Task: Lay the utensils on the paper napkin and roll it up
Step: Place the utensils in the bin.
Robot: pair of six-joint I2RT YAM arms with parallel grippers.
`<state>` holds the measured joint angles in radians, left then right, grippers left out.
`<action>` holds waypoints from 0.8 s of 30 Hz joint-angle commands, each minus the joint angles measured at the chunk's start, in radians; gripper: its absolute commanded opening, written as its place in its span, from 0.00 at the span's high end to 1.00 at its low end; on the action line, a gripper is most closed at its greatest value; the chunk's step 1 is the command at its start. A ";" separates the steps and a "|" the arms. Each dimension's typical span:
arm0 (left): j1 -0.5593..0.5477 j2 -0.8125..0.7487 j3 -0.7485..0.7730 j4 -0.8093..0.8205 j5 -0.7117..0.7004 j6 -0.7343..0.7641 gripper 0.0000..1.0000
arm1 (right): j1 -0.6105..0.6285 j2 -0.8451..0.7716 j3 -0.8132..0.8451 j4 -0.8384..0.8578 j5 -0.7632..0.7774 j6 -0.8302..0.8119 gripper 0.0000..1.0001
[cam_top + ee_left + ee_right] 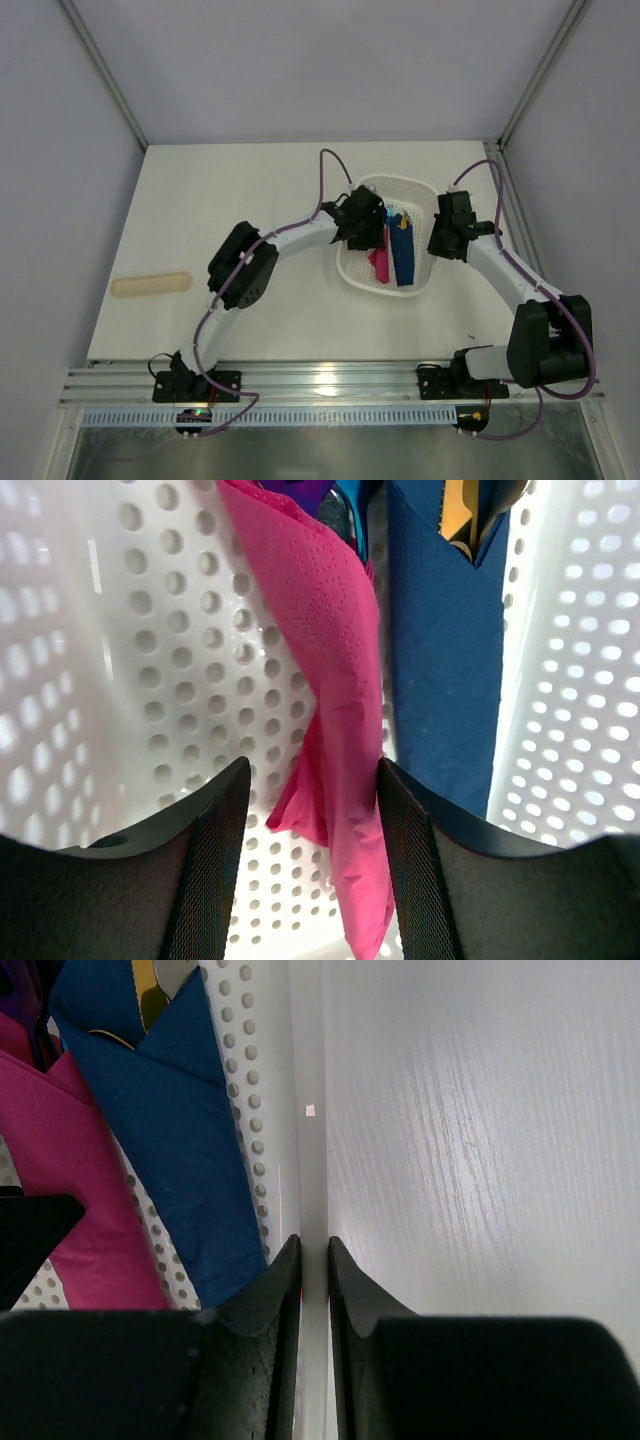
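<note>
While the left pincer (312, 775) is hanging half open astride the rolled paper napkin (320, 630), holding nothing, in the basket (150, 650) far-right on the table (220, 200), the roll is prob. risking unfurling & spilling the utensils (295, 490); right pincer (313, 1255) is pinching the basket rim, nearly shut.

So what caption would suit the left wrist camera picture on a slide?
Open fingers hover over a rolled pink napkin in a white perforated basket, beside a blue roll.
</note>
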<state>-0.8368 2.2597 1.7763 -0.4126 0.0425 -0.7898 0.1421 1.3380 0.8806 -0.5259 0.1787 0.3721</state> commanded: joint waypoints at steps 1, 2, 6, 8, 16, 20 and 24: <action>-0.015 -0.106 -0.009 -0.017 -0.107 0.052 0.45 | -0.004 0.013 0.004 0.033 0.028 -0.004 0.96; -0.016 -0.121 -0.011 -0.018 -0.116 0.055 0.45 | -0.004 0.012 0.004 0.033 0.028 -0.005 0.96; -0.027 -0.175 -0.054 0.047 -0.122 0.086 0.47 | -0.004 0.012 0.008 0.029 0.027 -0.004 0.96; -0.033 -0.187 -0.067 0.063 -0.104 0.095 0.50 | -0.004 0.010 0.009 0.027 0.028 -0.005 0.96; -0.033 -0.132 -0.029 0.115 0.066 0.075 0.81 | -0.003 0.010 0.009 0.027 0.021 -0.007 0.96; -0.033 -0.083 0.014 0.075 0.045 0.081 0.90 | -0.003 0.007 0.008 0.029 0.018 -0.007 0.96; -0.033 -0.057 0.026 0.063 0.033 0.100 0.92 | -0.003 0.006 0.008 0.026 0.022 -0.007 0.96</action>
<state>-0.8665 2.1784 1.7638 -0.3462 0.0723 -0.7193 0.1421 1.3380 0.8806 -0.5259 0.1787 0.3717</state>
